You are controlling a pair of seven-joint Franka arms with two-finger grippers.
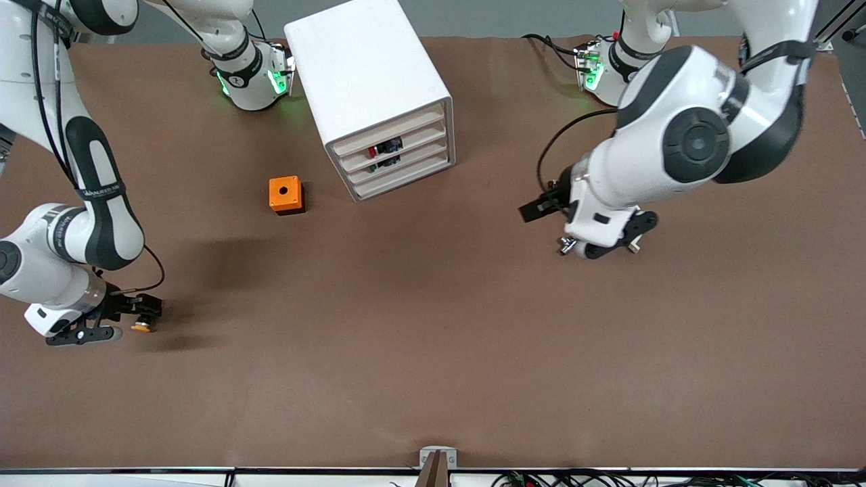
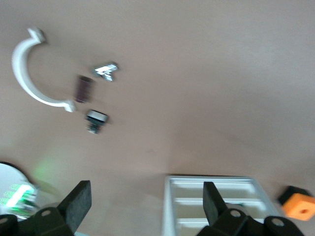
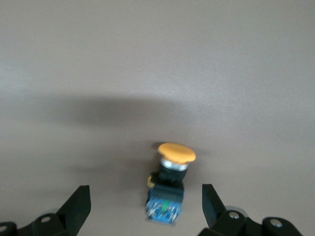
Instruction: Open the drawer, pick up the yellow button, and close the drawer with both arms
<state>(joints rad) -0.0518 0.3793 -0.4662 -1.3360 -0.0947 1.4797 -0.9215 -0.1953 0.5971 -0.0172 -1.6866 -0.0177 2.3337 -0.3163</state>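
The white cabinet (image 1: 369,74) stands near the robots' bases. Its uppermost drawer (image 1: 389,132) sits flush with the three below it. The button (image 1: 141,327), orange cap on a blue-and-black body, lies on the brown table toward the right arm's end, nearer the front camera than the cabinet. My right gripper (image 1: 125,320) is low over it and open. In the right wrist view the button (image 3: 170,184) lies between the spread fingers of the right gripper (image 3: 142,206), untouched. My left gripper (image 1: 538,207) hangs open and empty over the table toward the left arm's end. The left wrist view shows the left gripper (image 2: 145,204) and the cabinet's drawer fronts (image 2: 216,206).
An orange cube with a round hole (image 1: 285,194) stands beside the cabinet and also shows in the left wrist view (image 2: 299,206). The left wrist view shows a white curved piece (image 2: 29,73), a metal piece (image 2: 107,71), a dark part (image 2: 83,88) and a small black part with a white face (image 2: 96,120) on the table.
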